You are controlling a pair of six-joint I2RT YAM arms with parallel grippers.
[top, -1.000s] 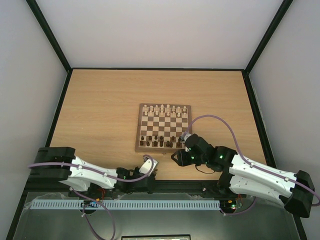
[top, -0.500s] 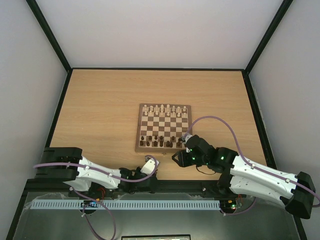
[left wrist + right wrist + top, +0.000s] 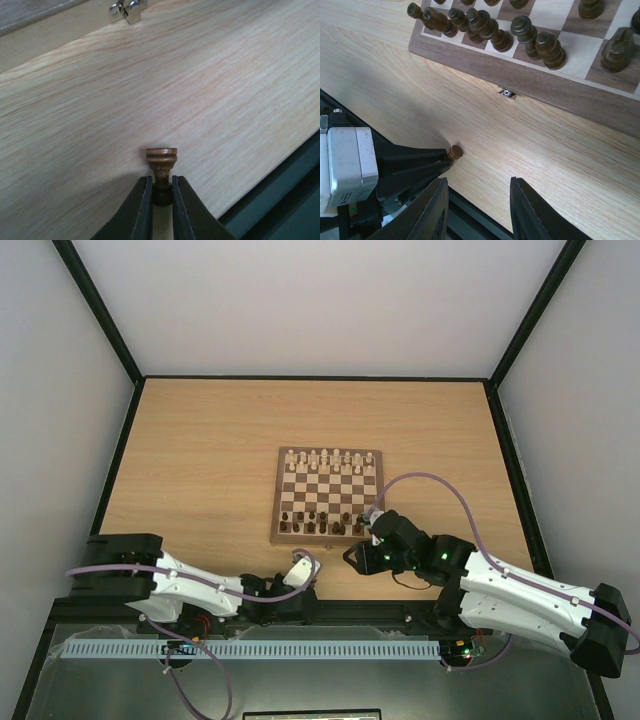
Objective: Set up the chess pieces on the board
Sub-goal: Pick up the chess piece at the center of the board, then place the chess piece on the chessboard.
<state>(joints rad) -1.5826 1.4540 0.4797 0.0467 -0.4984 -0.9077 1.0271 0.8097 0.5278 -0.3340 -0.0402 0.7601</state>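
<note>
Surface point(image 3: 200, 460): pale wood-grain top with black edging. One board point(image 3: 330, 496) lies on it, centred, toward the near edge

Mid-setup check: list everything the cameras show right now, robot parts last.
board: one, brown and tan checkered, mid-table.
dark pieces: count unclear, dark brown, on the board's near rows.
pale pieces: count unclear, cream, on the board's far rows.
lone dark piece: one, dark brown, off the board by the table's near edge.
clasp: one, silver, on the board's near side.
table: one, light wood.
left gripper: jaws shut on the lone dark piece.
right gripper: jaws open, empty, near the board's near right corner.
</note>
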